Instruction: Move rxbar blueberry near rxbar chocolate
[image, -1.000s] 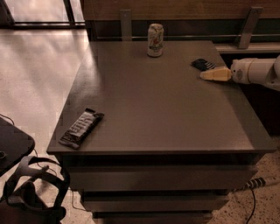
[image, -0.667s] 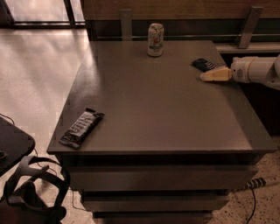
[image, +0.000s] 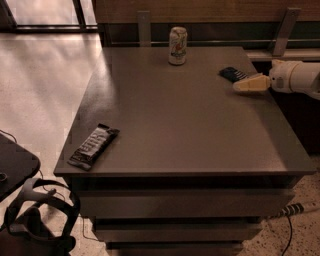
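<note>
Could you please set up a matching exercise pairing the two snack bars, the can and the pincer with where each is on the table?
1. rxbar chocolate
2. rxbar blueberry
3. drink can
4. pincer

A. far edge, near the middle
B. reaching in from the right side
C. front-left corner
D. far right, lying flat by the arm's tip

Pairs: 1-C, 2-D, 3-A, 4-B

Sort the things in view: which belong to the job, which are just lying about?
Job: rxbar blueberry, far right of the table; rxbar chocolate, front-left corner; gripper, beside the blueberry bar.
Lying about: can at the back edge; headset-like gear on the floor, lower left.
</note>
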